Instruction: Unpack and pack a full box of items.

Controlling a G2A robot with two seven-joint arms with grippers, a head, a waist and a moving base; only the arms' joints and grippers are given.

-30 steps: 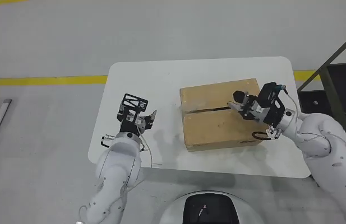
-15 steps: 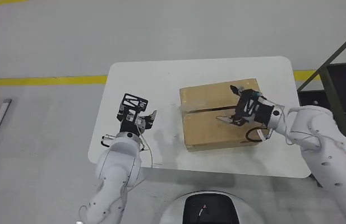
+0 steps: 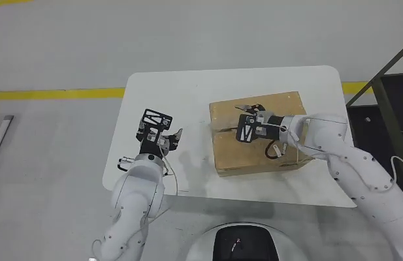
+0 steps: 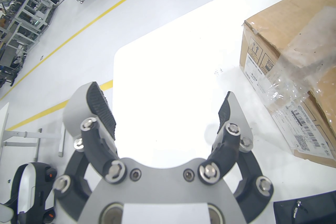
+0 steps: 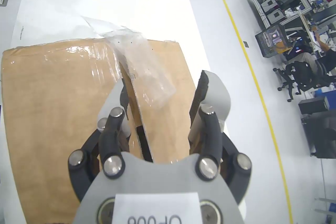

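White tabletop [image 3: 181, 98] with rounded corners stands on a pale grey floor crossed by a yellow line [image 3: 57, 93]. Over the top of the cardboard box [image 3: 253, 156] sits the right gripper [image 5: 161, 93], released, its jaws spread wide. One finger [image 5: 121, 93] hovers near the dark seam [image 5: 143, 139] between the two top flaps. The other finger [image 5: 203, 93] is above the slightly raised far flap, inside the far edge of the box, with no flap between them. A loose strip of clear tape [image 5: 139, 59] lifts off the seam beyond the fingertips, crumpled and sticking up past the end of the box, while more tape lies shiny and flat across the neighbouring flap [image 5: 57, 104]. In the top view this gripper [image 3: 242, 124] is near the middle of the box lid, above the seam, with its arm stretched across the box from the right. The box itself rests on the table's right half, closed apart from that lifted flap. Printed labels [image 4: 299, 117] show on the side face turned toward the other arm. The left gripper [image 4: 168, 104] is also released, jaws apart with nothing between them. It hovers over bare table on the left half, beside the box but apart from it, as the top view [image 3: 161, 136] shows.
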